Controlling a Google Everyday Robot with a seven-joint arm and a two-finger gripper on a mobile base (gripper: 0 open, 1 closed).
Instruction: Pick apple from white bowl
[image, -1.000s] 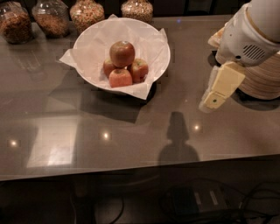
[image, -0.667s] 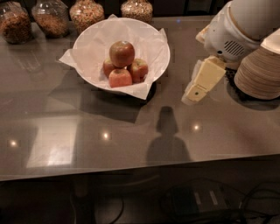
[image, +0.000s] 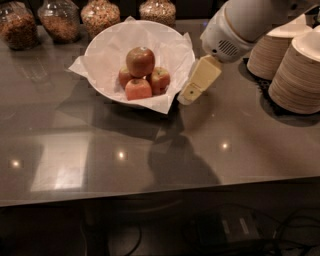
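The apple (image: 140, 60), large, round and dark brownish-red, sits on top of three smaller red-yellow apples (image: 138, 88) in the white bowl (image: 102, 47), which is lined with crinkled white paper. The bowl stands at the back middle of the grey counter. My gripper (image: 189, 95) hangs from the white arm (image: 235, 27) at the upper right. Its cream finger points down-left and its tip is just beside the bowl's right rim, to the right of the apples and lower than the large apple.
Several glass jars of grains and nuts (image: 60, 20) line the back edge behind the bowl. Two stacks of beige paper bowls (image: 300, 72) stand at the right on a dark mat. The counter's front edge (image: 160, 192) runs across the lower part, with cables below.
My arm and gripper have moved left, from beside the paper bowl stacks to the white bowl's right rim. The view has not changed. The apples have not moved.
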